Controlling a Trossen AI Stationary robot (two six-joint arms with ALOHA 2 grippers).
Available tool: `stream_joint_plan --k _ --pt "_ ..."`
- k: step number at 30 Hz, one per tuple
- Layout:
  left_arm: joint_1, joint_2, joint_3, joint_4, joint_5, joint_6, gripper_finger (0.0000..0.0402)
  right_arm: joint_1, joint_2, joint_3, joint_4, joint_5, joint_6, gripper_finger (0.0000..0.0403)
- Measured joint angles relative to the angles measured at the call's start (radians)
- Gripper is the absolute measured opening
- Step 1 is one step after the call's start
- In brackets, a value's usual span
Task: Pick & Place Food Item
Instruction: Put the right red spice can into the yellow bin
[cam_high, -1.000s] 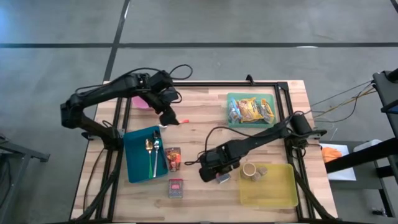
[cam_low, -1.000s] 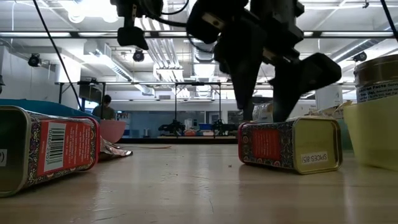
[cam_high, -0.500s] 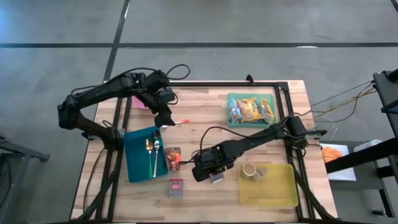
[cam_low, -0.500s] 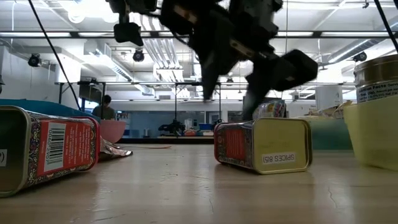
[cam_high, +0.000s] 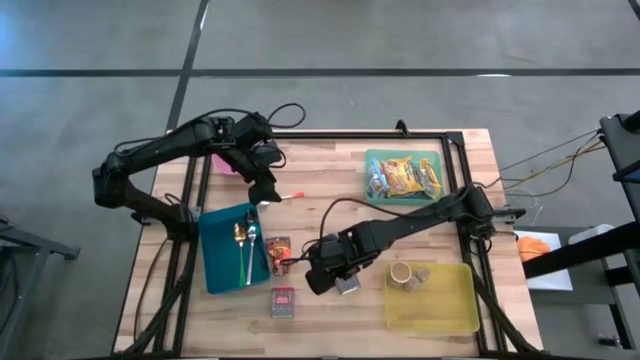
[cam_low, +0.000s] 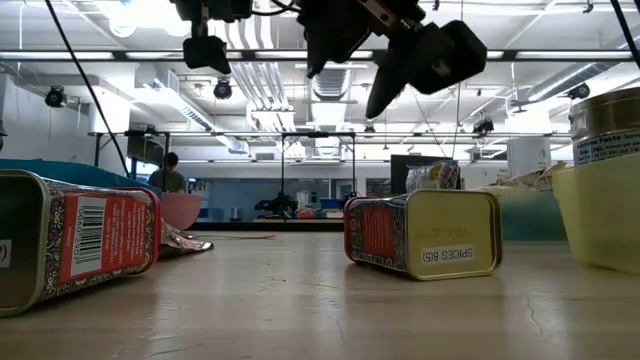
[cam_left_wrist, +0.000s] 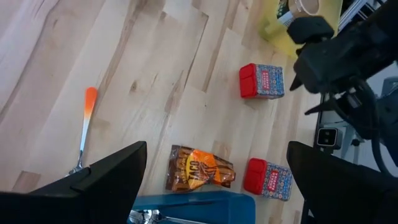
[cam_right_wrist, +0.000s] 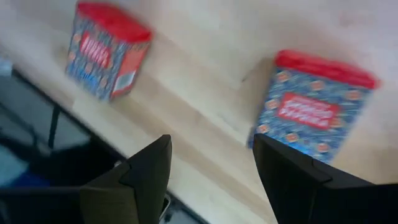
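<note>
A spice tin with a red lid lies on its side on the wooden table; it also shows in the high view. My right gripper hangs open above it, clear of it, with nothing between its fingers. A second tin lies nearer the front edge. A taco packet lies beside the blue tray. My left gripper waits open, high over the table's far left part.
A green tray with snack packets stands at the back right. A yellow tray at the front right holds a can. The blue tray holds spoons. An orange-handled spoon lies on the wood, and a pink bowl stands at the far left.
My right gripper went toward the table's left edge, low at the spice tin, and the tin slid that way and turned a little. Then the gripper rose clear of it. The tin stays lying on the table.
</note>
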Motion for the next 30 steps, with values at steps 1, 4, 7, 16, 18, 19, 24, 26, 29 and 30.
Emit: stream_joint_plan --k 1,4,7,16,18,19,24,26,29,30 --pt "0.000 0.000 0.000 0.000 0.000 0.000 0.0392 0.000 0.000 0.011 -0.024 0.018 0.017 0.0224" --pt "0.000 0.000 0.000 0.000 0.000 0.000 0.0392 -0.001 0.000 0.038 -0.089 0.064 0.102 0.0224" --pt "0.000 0.000 0.000 0.001 0.000 -0.002 0.0392 0.000 -0.002 0.048 -0.107 0.119 0.125 0.0224" --pt "0.000 0.001 0.000 0.002 0.000 -0.003 0.0392 0.000 -0.002 0.047 -0.349 0.198 0.357 0.0224" --pt "0.000 0.001 0.000 0.002 0.000 -0.003 0.0392 0.004 -0.002 0.048 -0.334 0.201 0.355 0.0224" --pt "0.000 0.001 0.000 0.002 0.000 -0.003 0.0392 0.006 -0.002 0.048 -0.330 0.214 0.336 0.0224" --pt "0.000 0.001 0.000 0.003 0.000 -0.003 0.0392 0.011 -0.002 0.042 -0.336 0.187 0.153 0.0224" --pt "0.000 0.001 0.000 0.003 0.000 -0.003 0.0392 0.010 -0.002 0.042 -0.340 0.129 0.080 0.0224" --pt "0.000 0.001 0.000 0.003 0.000 -0.003 0.0392 0.011 -0.002 0.042 -0.348 0.068 0.045 0.0224" --pt "0.000 0.001 0.000 0.004 0.000 -0.003 0.0392 0.011 -0.002 0.042 -0.352 0.059 0.044 0.0224"
